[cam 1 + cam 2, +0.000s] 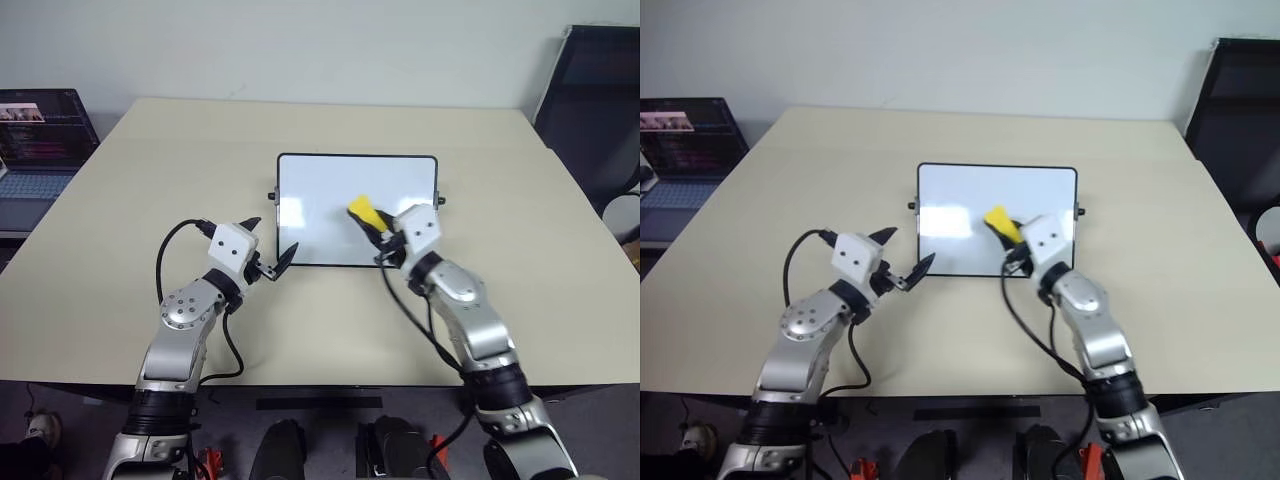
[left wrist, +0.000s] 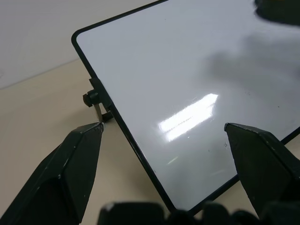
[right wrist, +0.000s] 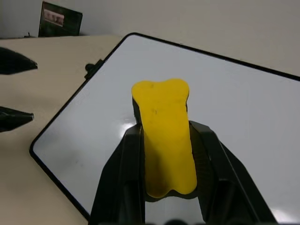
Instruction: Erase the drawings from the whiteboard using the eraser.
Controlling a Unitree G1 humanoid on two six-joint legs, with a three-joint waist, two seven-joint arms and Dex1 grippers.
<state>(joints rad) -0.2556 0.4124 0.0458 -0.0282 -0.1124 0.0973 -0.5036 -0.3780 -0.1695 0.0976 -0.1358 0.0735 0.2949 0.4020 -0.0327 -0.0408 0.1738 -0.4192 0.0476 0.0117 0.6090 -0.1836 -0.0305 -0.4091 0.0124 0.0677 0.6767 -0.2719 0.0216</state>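
Note:
The whiteboard (image 1: 330,190) stands propped up at a tilt in the middle of the table, its white face showing no pen marks; the drawings are not to be seen on it. My right gripper (image 1: 378,232) is shut on the yellow eraser (image 1: 364,213), holding it at about the middle of the board. In the right wrist view the eraser (image 3: 164,140) sits clamped between the two black fingers (image 3: 123,178). My left gripper (image 1: 268,248) stands open at the board's near left corner, with the fingertips (image 2: 79,159) apart and nothing between them.
A laptop (image 1: 35,140) with a lit screen stands at the table's far left edge. A dark chair (image 1: 600,110) is at the far right. The beige table (image 1: 150,170) spreads around the board on all sides.

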